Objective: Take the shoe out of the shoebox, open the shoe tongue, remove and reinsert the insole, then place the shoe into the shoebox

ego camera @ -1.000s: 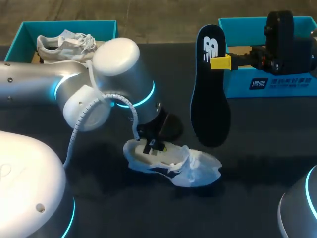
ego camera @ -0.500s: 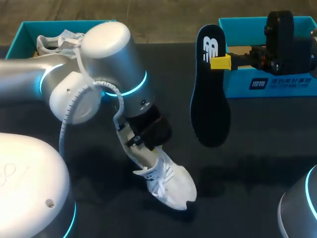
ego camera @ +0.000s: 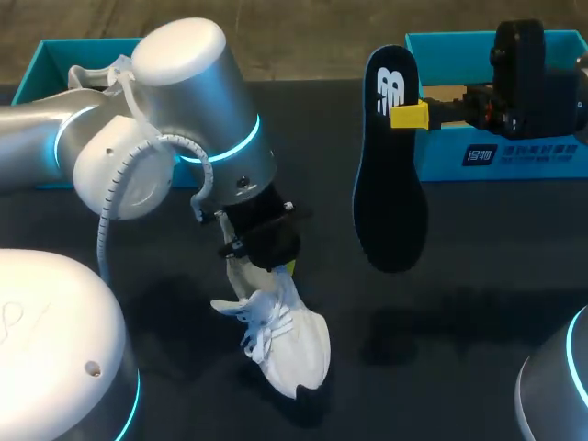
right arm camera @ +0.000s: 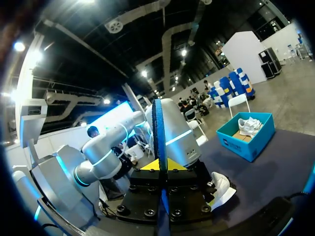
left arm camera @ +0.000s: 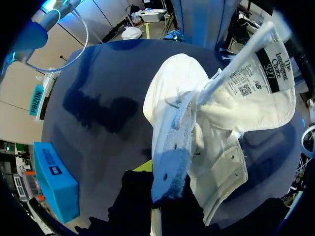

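Observation:
A white shoe (ego camera: 280, 344) hangs toe-down from my left gripper (ego camera: 274, 261), which is shut on the shoe's collar wall. In the left wrist view the shoe (left arm camera: 206, 128) shows its open mouth and raised tongue, and the wall runs between the fingers of the left gripper (left arm camera: 165, 194). A black insole (ego camera: 390, 165) hangs upright above the table, with my right gripper (ego camera: 412, 115) shut on its upper edge. From the right wrist the insole (right arm camera: 159, 137) appears edge-on in the right gripper (right arm camera: 160, 169), with the shoe (right arm camera: 224, 187) beyond.
A teal shoebox (ego camera: 50, 60) at the back left holds another white shoe (ego camera: 92, 75). A second teal shoebox (ego camera: 514, 156) stands at the back right behind my right gripper. Dark tabletop (ego camera: 459, 322) lies between the arms.
My left arm has lifted the shoe off the table and turned it from lying flat to hanging toe-down, nearer the front. The right arm and insole have stayed still.

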